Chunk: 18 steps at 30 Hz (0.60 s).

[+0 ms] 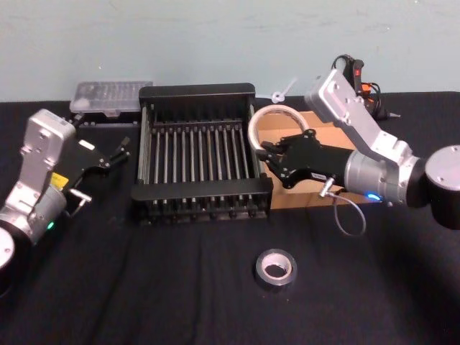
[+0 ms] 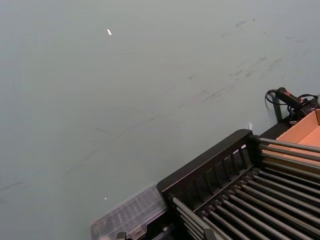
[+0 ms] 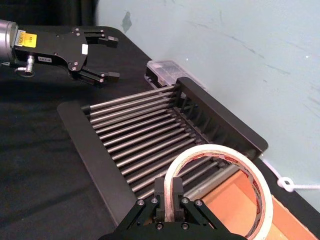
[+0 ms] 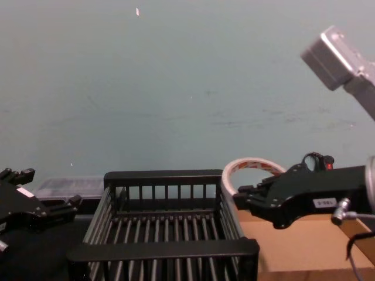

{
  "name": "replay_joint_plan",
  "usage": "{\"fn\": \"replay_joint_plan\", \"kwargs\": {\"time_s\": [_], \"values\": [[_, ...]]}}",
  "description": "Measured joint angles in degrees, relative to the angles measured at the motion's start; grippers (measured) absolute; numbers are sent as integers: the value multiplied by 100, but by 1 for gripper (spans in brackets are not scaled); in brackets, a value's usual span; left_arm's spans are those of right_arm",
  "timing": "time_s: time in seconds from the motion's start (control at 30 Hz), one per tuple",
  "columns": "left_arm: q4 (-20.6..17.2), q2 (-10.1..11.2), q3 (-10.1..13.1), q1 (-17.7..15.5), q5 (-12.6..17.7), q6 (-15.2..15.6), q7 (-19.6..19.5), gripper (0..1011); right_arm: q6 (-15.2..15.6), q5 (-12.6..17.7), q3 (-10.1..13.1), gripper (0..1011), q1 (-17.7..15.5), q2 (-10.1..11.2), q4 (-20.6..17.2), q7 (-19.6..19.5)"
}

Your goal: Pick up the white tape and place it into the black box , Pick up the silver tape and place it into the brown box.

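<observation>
Right gripper pinches the rim of the white tape, its fingers closed on the thin band and the roll held upright above the seam where the black box meets the brown box. To finish this step cleanly, the roll should be carried further over the crate's barred bottom, clear of its near wall, then lowered before the fingers part, since the thin ring could otherwise tip onto the cardboard side. The right arm reaches in from the tabletop's right edge, forearm nearly level, wrist turned toward the crate. Left gripper hovers spread open and empty beside the crate's left wall. The silver tape lies flat toward the tabletop's front edge.
</observation>
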Motion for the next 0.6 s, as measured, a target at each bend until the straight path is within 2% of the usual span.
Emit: {"fn": "replay_joint_plan", "kwargs": {"time_s": [0.3,0.6], "values": [[0,0,0,0,0,0,0,1001,-123,-120,-299,97,428,-259,516,135],[0,0,0,0,0,0,0,1001,-255,-180,-495,97,680,-459,879,242]]}}
